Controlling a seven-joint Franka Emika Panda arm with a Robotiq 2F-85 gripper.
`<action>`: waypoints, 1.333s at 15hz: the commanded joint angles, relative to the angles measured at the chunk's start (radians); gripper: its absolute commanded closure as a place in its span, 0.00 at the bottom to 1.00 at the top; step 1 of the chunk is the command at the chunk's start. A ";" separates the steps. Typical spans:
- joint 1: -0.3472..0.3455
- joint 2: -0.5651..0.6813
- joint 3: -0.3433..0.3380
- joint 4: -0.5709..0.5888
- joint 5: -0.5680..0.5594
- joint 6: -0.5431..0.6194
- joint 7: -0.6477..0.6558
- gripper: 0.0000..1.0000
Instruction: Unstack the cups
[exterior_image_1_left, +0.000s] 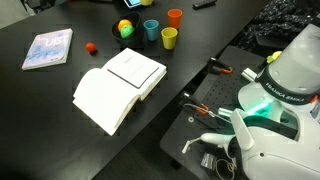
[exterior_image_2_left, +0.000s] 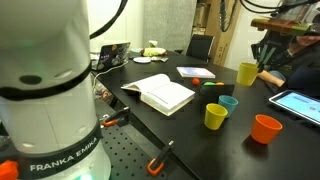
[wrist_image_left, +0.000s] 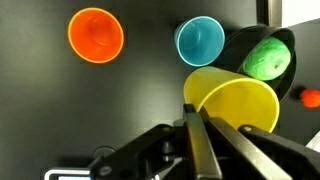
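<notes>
My gripper (wrist_image_left: 193, 118) is shut on the rim of a yellow cup (wrist_image_left: 235, 105) and holds it above the table; the pair also shows in an exterior view, gripper (exterior_image_2_left: 260, 60) and cup (exterior_image_2_left: 247, 72). Three cups stand apart on the black table: an orange cup (exterior_image_1_left: 175, 16) (exterior_image_2_left: 266, 128) (wrist_image_left: 95, 33), a blue cup (exterior_image_1_left: 151, 28) (exterior_image_2_left: 228, 103) (wrist_image_left: 200, 40) and a lime-green cup (exterior_image_1_left: 169, 38) (exterior_image_2_left: 216, 116). In the wrist view the lime-green cup is out of view beyond the top edge.
An open white book (exterior_image_1_left: 120, 85) (exterior_image_2_left: 160, 93) lies mid-table. A black bowl holding a green ball (exterior_image_1_left: 125, 28) (wrist_image_left: 265, 57) sits beside the blue cup. A small red object (exterior_image_1_left: 90, 46) and a thin booklet (exterior_image_1_left: 47, 48) lie further off. The robot base (exterior_image_1_left: 275, 110) (exterior_image_2_left: 45, 90) stands at the table edge.
</notes>
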 joint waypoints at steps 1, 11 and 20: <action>0.005 0.033 -0.027 0.019 -0.045 0.028 0.019 0.99; -0.032 0.176 -0.032 0.060 -0.040 0.129 0.008 0.99; -0.070 0.309 -0.030 0.135 -0.042 0.132 0.018 0.99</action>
